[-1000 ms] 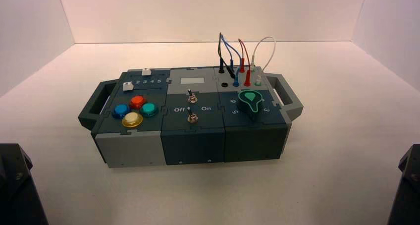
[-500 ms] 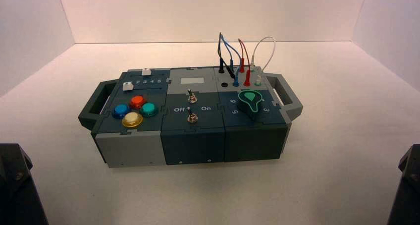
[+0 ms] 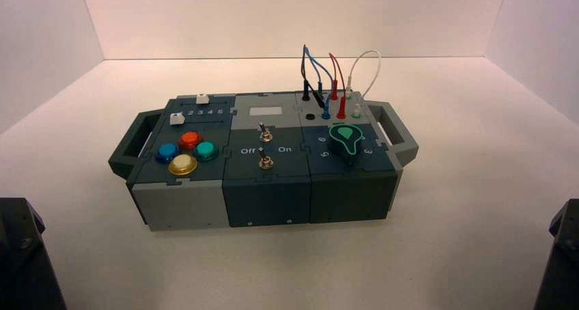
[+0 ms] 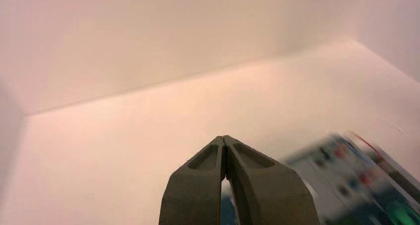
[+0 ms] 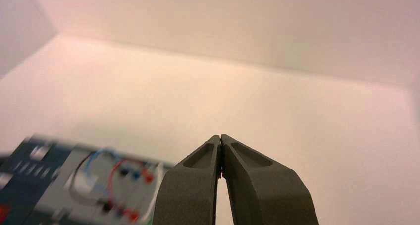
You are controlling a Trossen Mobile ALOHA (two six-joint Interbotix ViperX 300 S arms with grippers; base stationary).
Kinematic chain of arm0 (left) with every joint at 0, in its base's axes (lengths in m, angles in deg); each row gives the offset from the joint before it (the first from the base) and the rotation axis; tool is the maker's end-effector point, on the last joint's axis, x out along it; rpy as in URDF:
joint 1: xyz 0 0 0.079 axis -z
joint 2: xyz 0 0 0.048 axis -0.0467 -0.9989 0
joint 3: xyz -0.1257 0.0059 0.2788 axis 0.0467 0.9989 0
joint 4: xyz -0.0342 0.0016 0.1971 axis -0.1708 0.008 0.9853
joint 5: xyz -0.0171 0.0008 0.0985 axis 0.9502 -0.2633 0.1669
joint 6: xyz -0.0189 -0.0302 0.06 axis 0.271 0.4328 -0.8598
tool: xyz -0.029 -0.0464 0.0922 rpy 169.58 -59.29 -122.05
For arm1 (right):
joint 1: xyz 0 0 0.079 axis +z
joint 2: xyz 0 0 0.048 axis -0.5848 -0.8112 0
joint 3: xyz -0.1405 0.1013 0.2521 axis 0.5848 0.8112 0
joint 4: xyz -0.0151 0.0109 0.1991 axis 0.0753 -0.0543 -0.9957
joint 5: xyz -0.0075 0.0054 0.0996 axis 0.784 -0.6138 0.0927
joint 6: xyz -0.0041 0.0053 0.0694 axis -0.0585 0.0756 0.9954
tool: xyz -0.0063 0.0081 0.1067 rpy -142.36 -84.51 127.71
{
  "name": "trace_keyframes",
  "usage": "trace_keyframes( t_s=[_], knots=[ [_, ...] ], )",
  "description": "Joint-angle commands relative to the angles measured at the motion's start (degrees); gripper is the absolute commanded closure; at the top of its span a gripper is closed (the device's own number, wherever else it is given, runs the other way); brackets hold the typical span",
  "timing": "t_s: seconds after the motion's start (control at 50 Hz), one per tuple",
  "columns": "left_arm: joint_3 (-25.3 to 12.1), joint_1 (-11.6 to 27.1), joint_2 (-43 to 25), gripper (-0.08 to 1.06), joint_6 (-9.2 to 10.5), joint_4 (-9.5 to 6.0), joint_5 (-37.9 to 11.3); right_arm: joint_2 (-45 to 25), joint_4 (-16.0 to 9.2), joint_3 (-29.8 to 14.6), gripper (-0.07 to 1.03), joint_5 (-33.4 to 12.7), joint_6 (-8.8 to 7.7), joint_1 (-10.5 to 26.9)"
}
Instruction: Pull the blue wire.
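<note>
The blue wire (image 3: 315, 65) loops up from the far right part of the box (image 3: 266, 187), its blue plugs seated in sockets among the black wire (image 3: 304, 71), red wire (image 3: 334, 67) and white wire (image 3: 369, 61). It also shows blurred in the right wrist view (image 5: 96, 158). My left gripper (image 4: 224, 138) is shut and empty, moving high over the table at the left. My right gripper (image 5: 220, 137) is shut and empty, moving high over the table at the right. Only the arms' dark bases show in the high view, left (image 3: 20, 255) and right (image 3: 561, 255).
The box carries four coloured buttons (image 3: 183, 153) at the left, two white sliders (image 3: 188, 108), two toggle switches (image 3: 263, 146) in the middle and a green knob (image 3: 345, 141) at the right, with handles at both ends. White walls enclose the white table.
</note>
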Motion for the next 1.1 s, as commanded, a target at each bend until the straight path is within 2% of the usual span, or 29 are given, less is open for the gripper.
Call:
trace_keyframes(
  t_s=[0.02,0.16,0.36,0.46,0.5,0.54,0.6,0.64,0.78,1.1],
  knots=[
    [-1.76,3.87,-2.37,1.01,-0.18,-0.35,-2.99,-1.67,-1.05,-3.25,0.99,-3.43,0.26,3.78],
    [-2.29,9.23,-6.42,1.01,0.09,-1.14,-5.19,-4.22,-1.58,-4.66,0.99,-7.38,0.26,8.26],
    [-3.43,14.68,-12.48,1.01,0.18,-1.14,-6.15,-8.79,-1.85,-7.29,0.98,-15.29,0.09,14.68],
    [-4.04,16.17,-14.77,1.01,0.18,-1.32,-6.15,-11.34,-1.93,-8.17,0.91,-17.23,0.09,17.05],
    [-4.31,16.44,-15.38,1.01,0.18,-1.49,-6.15,-13.01,-2.02,-8.44,0.79,-18.11,0.18,18.37],
    [-4.39,16.61,-15.64,1.01,0.18,-1.49,-6.15,-13.36,-2.11,-8.53,0.77,-18.19,0.26,18.54],
    [-4.75,16.70,-16.79,1.01,0.18,-1.67,-6.15,-16.44,-3.52,-9.14,0.60,-18.81,0.26,19.86],
    [-4.83,16.70,-17.23,1.01,0.18,-1.67,-6.15,-18.28,-4.57,-9.67,0.60,-19.16,0.09,20.57],
    [-5.19,16.70,-18.28,1.01,0.09,-1.67,-6.68,-23.91,-5.89,-11.95,0.60,-20.13,-0.18,21.62],
    [-5.80,16.70,-19.42,1.01,0.09,-1.67,-7.12,-32.43,-5.98,-15.03,0.60,-20.48,-0.18,22.24]
  ],
)
